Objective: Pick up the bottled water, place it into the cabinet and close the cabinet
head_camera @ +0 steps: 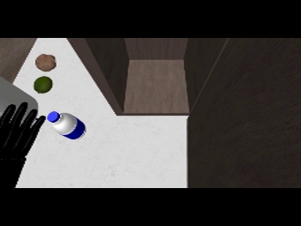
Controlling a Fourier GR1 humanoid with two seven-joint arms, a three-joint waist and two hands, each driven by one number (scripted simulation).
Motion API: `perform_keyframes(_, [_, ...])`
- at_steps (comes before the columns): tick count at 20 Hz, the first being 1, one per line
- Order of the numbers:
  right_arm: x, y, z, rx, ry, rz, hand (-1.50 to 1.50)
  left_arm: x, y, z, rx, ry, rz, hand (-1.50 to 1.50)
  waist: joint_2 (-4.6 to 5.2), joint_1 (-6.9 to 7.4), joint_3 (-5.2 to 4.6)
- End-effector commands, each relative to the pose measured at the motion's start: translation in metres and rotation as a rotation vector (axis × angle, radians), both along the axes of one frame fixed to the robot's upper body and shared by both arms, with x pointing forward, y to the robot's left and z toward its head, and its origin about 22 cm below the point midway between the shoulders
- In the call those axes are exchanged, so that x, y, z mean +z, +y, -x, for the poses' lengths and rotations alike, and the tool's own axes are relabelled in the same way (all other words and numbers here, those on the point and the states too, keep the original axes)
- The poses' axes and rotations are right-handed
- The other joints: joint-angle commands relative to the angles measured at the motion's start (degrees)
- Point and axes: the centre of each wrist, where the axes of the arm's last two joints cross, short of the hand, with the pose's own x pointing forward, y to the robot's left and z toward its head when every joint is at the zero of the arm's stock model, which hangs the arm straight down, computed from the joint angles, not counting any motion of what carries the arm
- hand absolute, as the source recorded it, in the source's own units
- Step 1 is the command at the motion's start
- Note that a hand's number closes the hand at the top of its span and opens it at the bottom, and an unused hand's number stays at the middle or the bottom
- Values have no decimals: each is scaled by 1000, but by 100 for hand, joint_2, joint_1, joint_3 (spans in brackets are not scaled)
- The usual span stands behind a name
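Standing bottled water [66, 125] beside left hand [13, 132].

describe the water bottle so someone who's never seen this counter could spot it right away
On the white counter, left of the open dark wood cabinet, the bottled water stands beside the left hand. Unlike the round brown item and green item farther back, it has a blue cap and band.

White counter [126, 154], bottled water [66, 125], green fruit [43, 84], brown lump [46, 62]
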Motion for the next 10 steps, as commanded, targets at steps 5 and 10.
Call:
perform_keyframes(5, [4,10,14,8,1,-7,-150,-3,13,21,24,-1,-12,-150,-1,6,-1])
perform_keyframes(10, [-37,-2,28,-2,-11,2,-150,-22,21,21,24,-9,-12,-150,-7,-26,1])
